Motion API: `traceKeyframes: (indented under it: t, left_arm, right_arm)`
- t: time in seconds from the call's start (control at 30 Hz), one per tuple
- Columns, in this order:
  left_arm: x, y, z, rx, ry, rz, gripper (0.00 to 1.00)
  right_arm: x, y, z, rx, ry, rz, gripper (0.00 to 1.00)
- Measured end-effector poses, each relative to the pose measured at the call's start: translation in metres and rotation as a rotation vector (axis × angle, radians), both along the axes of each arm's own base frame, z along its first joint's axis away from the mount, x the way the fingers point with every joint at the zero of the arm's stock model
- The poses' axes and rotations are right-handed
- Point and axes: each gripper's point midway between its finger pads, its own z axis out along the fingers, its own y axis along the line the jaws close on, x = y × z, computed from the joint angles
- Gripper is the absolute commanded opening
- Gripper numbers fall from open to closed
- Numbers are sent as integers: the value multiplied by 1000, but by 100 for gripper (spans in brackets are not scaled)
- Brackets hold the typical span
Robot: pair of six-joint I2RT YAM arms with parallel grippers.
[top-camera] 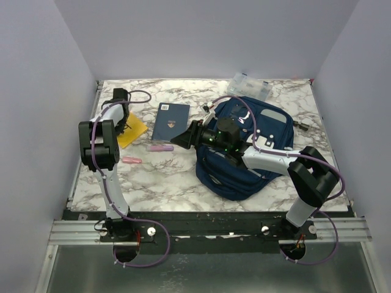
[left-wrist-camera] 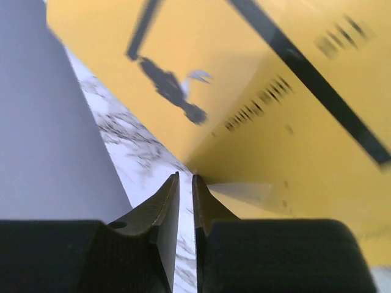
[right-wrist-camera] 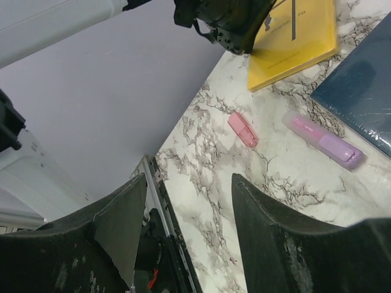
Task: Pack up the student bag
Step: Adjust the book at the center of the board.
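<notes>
The student bag (top-camera: pixel 223 174) lies flat at the table's right, navy blue. My right arm reaches across it, and the right gripper (top-camera: pixel 182 139) (right-wrist-camera: pixel 189 183) hangs open and empty past the bag's left edge, above bare marble. My left gripper (top-camera: pixel 126 125) (left-wrist-camera: pixel 186 177) is down at the back left beside a yellow book (top-camera: pixel 134 133) (left-wrist-camera: pixel 275 91). Its jaws are closed to a thin slit showing only table. The book's edge lies against the outside of the right finger (left-wrist-camera: pixel 204 198) and is not gripped.
A navy notebook (top-camera: pixel 170 120) (right-wrist-camera: pixel 366 91) and a purple highlighter (top-camera: pixel 162 147) (right-wrist-camera: pixel 324 139) lie between book and bag, a pink eraser in front of the book. A clear plastic compartment box (top-camera: pixel 249 87) sits behind the bag. Grey walls enclose the table (top-camera: pixel 171 183).
</notes>
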Motion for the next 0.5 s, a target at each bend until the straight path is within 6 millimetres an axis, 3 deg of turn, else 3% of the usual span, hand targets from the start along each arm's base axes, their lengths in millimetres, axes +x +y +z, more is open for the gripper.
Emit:
traceKeyframes:
  t: [0.13, 0.3, 0.5]
  left_arm:
    - [-11, -28, 8, 2, 13, -65, 32]
    - [-7, -32, 47, -23, -102, -29, 47]
    - [31, -40, 102, -111, -311, 56, 55]
  right_arm:
    - [1, 0, -1, -8, -7, -3, 62]
    - [3, -1, -2, -11, -13, -13, 62]
    - [4, -2, -3, -21, -22, -21, 62]
